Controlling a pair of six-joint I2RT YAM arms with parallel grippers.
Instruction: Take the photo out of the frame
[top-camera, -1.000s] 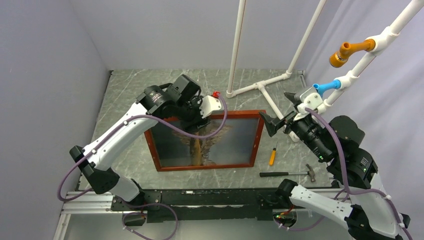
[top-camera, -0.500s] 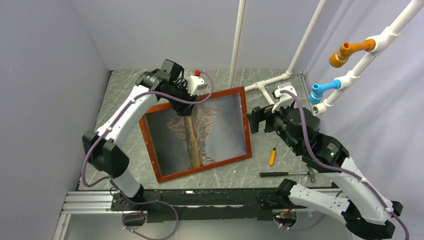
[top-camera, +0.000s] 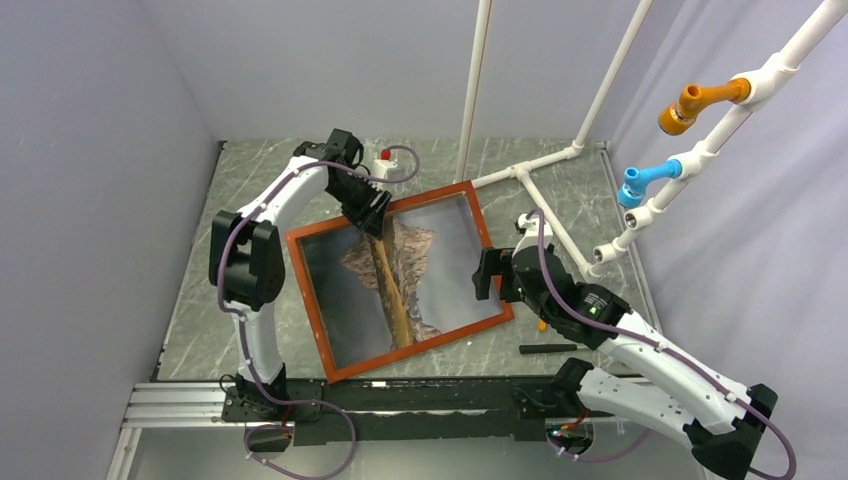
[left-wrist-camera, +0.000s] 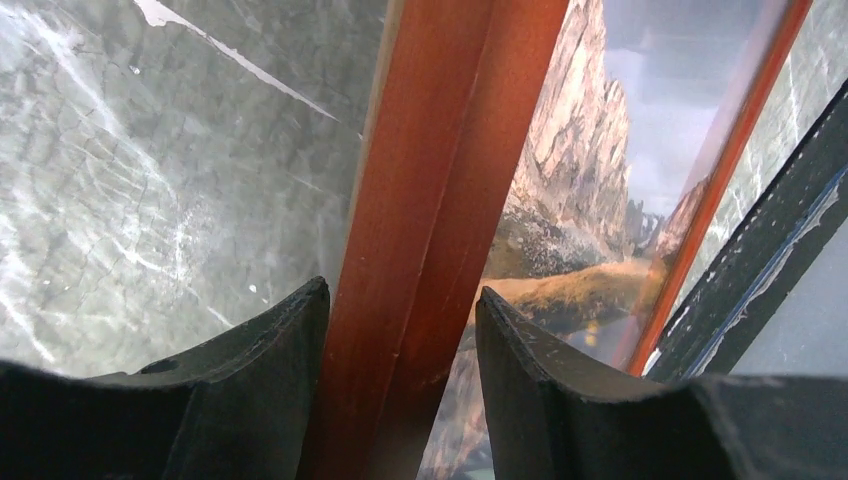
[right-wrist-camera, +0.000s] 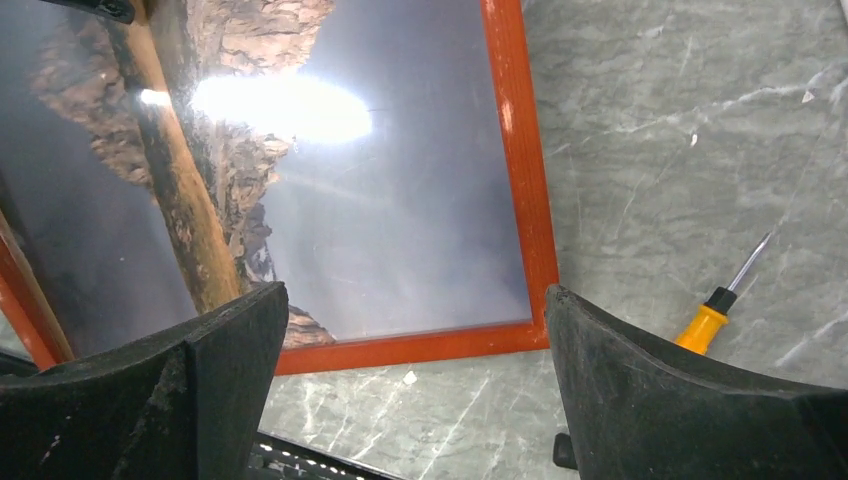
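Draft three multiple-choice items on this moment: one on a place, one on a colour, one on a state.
1. Where does the left tool hold the frame?
A. on its far rail
B. on its near rail
C. nowhere

2. What colour is the handle of the screwdriver?
A. blue
B. orange
C. green

3. What state is the right tool in?
A. shut on the frame
B. shut on the screwdriver
C. open, gripping nothing

Answers:
1 A: its fingers clamp the rail farthest from the arm bases.
2 B: the right wrist view shows an orange handle beside the frame.
3 C: its fingers stand wide apart above the frame, touching nothing.
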